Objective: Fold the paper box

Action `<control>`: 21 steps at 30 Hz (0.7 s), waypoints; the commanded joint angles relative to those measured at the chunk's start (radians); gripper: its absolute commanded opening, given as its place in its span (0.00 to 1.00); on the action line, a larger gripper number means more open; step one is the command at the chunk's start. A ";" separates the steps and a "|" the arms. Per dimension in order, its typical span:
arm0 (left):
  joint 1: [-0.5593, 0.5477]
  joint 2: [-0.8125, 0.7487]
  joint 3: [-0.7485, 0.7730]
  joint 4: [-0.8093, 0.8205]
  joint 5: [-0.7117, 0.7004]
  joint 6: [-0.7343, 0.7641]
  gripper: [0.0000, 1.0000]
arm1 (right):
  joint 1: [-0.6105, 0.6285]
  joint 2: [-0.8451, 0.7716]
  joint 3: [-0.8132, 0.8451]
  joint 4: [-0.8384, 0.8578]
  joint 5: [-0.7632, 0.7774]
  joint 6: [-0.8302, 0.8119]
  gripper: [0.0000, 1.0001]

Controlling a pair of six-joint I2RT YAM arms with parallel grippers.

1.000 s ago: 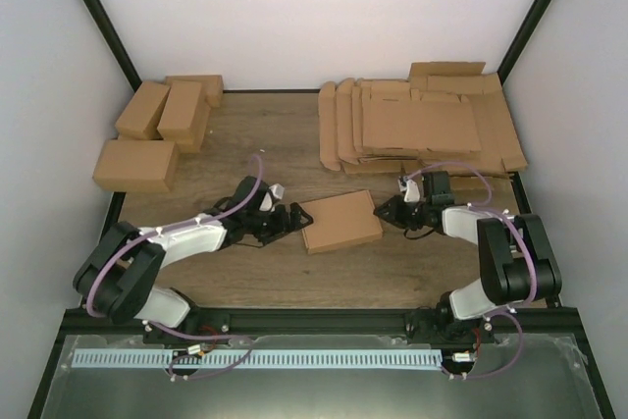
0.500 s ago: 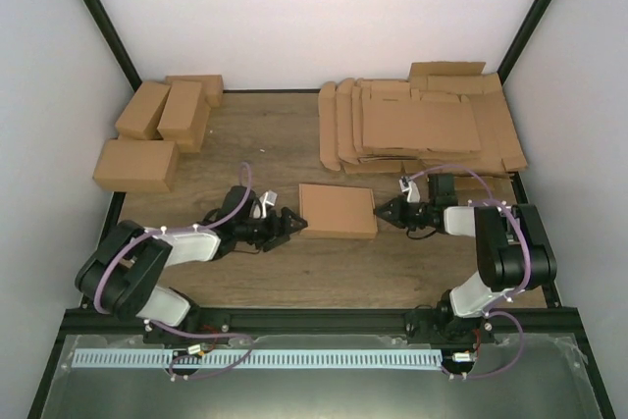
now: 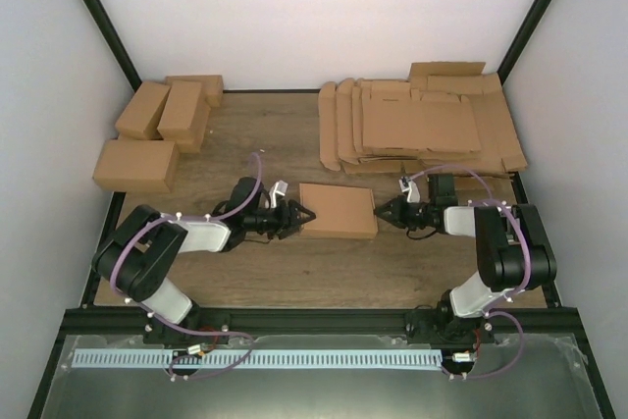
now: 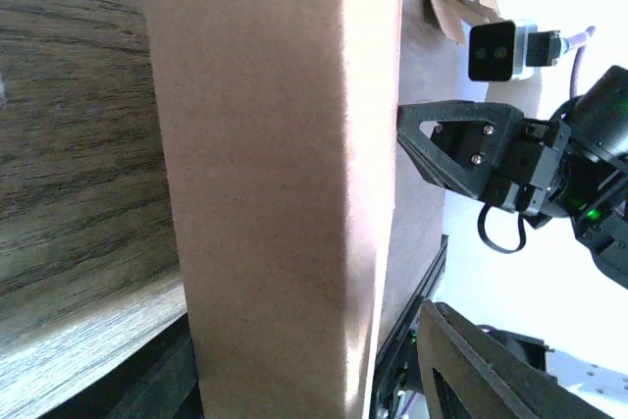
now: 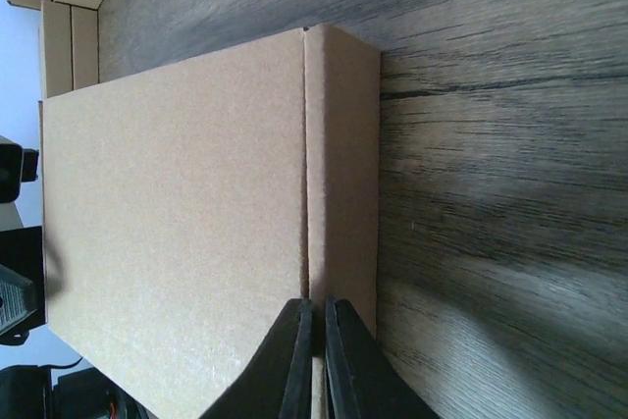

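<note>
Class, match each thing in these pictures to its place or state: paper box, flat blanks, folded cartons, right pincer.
1 paper box
2 flat blanks
3 folded cartons
4 right pincer

A far left, piled
B shut, tips at the box's right end
C centre, closed up
D far right, stacked

Pairs: 1-C, 2-D, 3-A, 4-B

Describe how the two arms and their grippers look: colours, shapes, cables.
Both arms match. The left arm and right arm have bulky black joints with white casings between them. A thin lilac cable loops along each. The left gripper and right gripper are black, with tapering triangular fingers that show small screw heads.
</note>
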 commanded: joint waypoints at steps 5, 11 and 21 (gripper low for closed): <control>0.013 -0.047 0.048 -0.111 -0.003 0.053 0.31 | -0.005 -0.076 0.022 -0.114 0.053 -0.017 0.13; 0.081 -0.104 0.100 -0.267 0.051 0.139 0.26 | -0.006 -0.182 0.067 -0.170 0.028 -0.027 0.38; 0.279 -0.277 0.240 -0.589 0.335 0.299 0.28 | 0.002 -0.338 0.101 -0.055 -0.257 0.122 0.80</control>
